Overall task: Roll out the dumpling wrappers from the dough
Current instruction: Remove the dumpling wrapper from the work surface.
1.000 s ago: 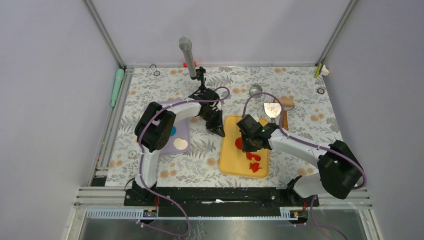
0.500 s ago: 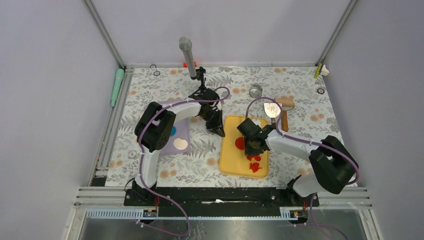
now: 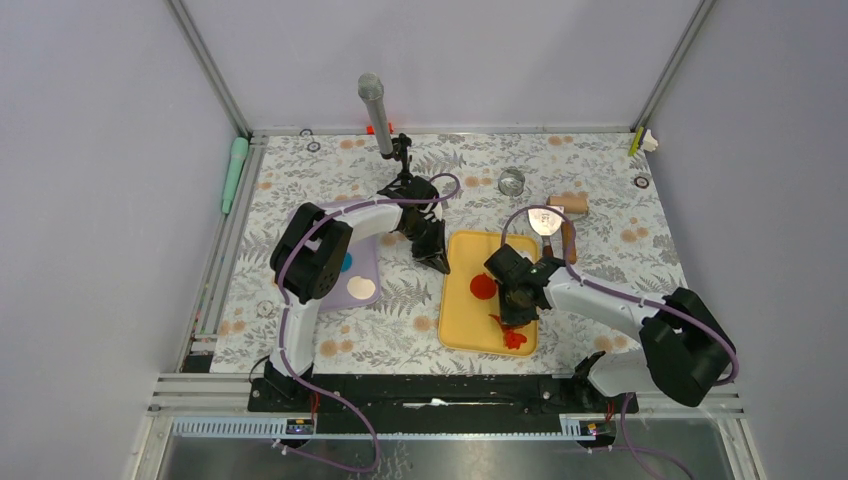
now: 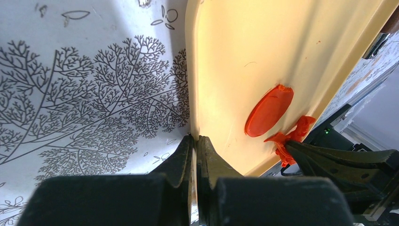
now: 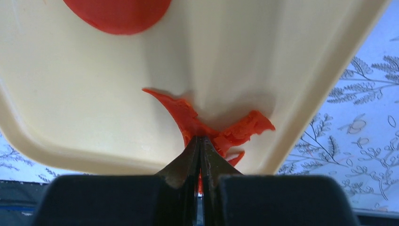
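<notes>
Red dumpling wrapper (image 3: 482, 287) lies flat on yellow tray (image 3: 460, 330), left of centre. Looks thin, soft and light, so it likely creases; take it at an edge. Right fingers (image 5: 195, 150) are clenched on red dough scraps (image 5: 211, 127) at the tray's near end, and left fingers (image 4: 188, 150) clamp its left rim.

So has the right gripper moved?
Yes. The right gripper went toward the near edge of the yellow tray, from the red disc to the scraps.
</notes>
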{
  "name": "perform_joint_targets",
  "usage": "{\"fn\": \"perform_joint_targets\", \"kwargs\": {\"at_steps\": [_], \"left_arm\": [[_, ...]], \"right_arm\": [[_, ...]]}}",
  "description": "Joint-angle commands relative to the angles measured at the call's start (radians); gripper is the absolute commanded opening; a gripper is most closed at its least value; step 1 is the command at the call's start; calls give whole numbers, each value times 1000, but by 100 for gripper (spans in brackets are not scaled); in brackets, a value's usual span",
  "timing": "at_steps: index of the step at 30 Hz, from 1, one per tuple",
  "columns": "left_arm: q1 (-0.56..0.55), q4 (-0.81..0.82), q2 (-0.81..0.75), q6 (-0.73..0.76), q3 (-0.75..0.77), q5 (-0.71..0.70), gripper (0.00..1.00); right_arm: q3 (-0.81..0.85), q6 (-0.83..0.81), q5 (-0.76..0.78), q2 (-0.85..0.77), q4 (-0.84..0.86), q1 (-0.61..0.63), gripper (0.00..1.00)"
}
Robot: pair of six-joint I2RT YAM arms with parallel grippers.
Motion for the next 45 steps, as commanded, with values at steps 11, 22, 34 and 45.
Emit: {"fn": "perform_joint_targets", "kwargs": {"at_steps": [11,22,34,45], "left_arm": [[9,31,36,27,30,-32,0],[10,30,32,29,26,-32,0],[9,30,30,29,28,-31,0],[9,24,4,35,20,-38,0]], "right_arm": [[42,78,181,-120,-67,-6,20],[20,100,177,-73,27,-7,32],[28,118,260,-125,45,-15,31],[122,-81,179,-96,188,-415,36]]}}
